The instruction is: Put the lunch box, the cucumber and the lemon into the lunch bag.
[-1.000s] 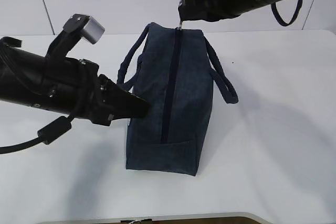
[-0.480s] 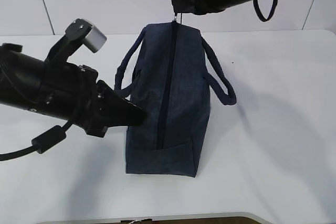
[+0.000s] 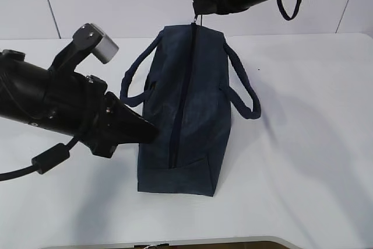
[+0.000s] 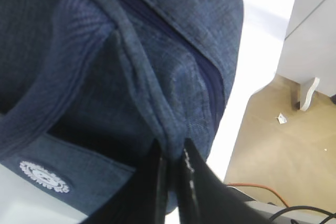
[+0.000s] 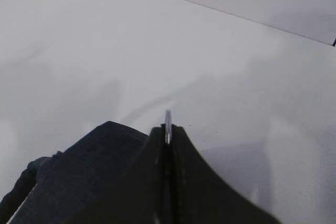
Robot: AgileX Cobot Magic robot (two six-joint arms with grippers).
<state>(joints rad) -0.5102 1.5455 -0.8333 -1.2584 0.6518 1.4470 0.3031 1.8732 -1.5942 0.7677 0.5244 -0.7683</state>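
The navy lunch bag (image 3: pixel 192 115) is held upright over the white table with its top zipper (image 3: pixel 182 103) running lengthwise and closed. My left gripper (image 3: pixel 152 134) is shut on a fold of the bag's fabric at its near left side; in the left wrist view the gripper (image 4: pixel 172 148) pinches a fabric ridge beside the white logo (image 4: pixel 44 176). Above the bag's top end, my right gripper (image 3: pixel 200 13) is shut on the metal ring pull (image 5: pixel 168 119). The lunch box, the cucumber and the lemon are out of view.
The bag's two loop handles (image 3: pixel 243 88) hang out to either side. The table's front edge (image 3: pixel 175 242) runs close below the bag. A tan floor (image 4: pixel 273 140) lies beyond the table edge in the left wrist view.
The bag has swung, its top end drawn to the left with the right gripper and ring pull. My left arm has shifted slightly left with the fabric. The left handle has flopped outward.
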